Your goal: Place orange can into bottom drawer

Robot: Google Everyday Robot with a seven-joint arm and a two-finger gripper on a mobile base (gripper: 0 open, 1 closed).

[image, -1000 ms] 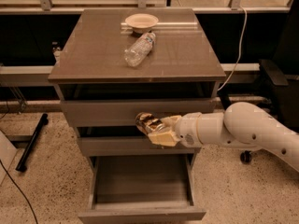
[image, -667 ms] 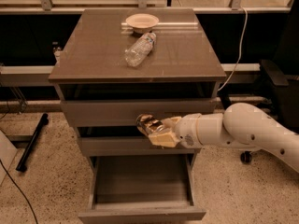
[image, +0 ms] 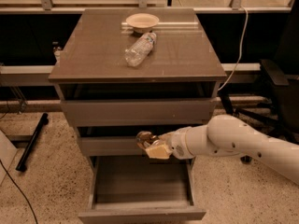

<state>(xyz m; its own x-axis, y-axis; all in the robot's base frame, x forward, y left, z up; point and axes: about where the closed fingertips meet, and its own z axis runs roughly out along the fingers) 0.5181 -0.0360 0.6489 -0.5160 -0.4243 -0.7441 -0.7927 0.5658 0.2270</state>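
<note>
— what's the biggest thing here?
— the grey-brown cabinet (image: 93, 55): boxy, with a smooth flat top and three plain handleless drawers. the bottom drawer (image: 140, 213) is pulled out toward the camera at the cabinet's foot, and only its bare grey floor shows inside.
— and the robot?
— a smooth, rounded white arm (image: 233, 141) reaches in from the cabinet's right side.
— what's on the cabinet's top?
— a clear plastic bottle (image: 139, 49) lies on its side near the middle, crinkled. behind it, by the back edge, is a shallow pale bowl (image: 142, 21) (i cannot tell what is in it).
— where's the gripper?
— the gripper (image: 152, 147) is in front of the cabinet's middle drawer, above the back part of the open bottom drawer.
— and the orange can?
— the orange can (image: 145, 138) is up in the gripper, clear of the drawer floor, with its silver round end toward the cabinet's left. the tan fingers (image: 159, 151) are closed around it, one along its lower side, and the can pokes out past their tips.
</note>
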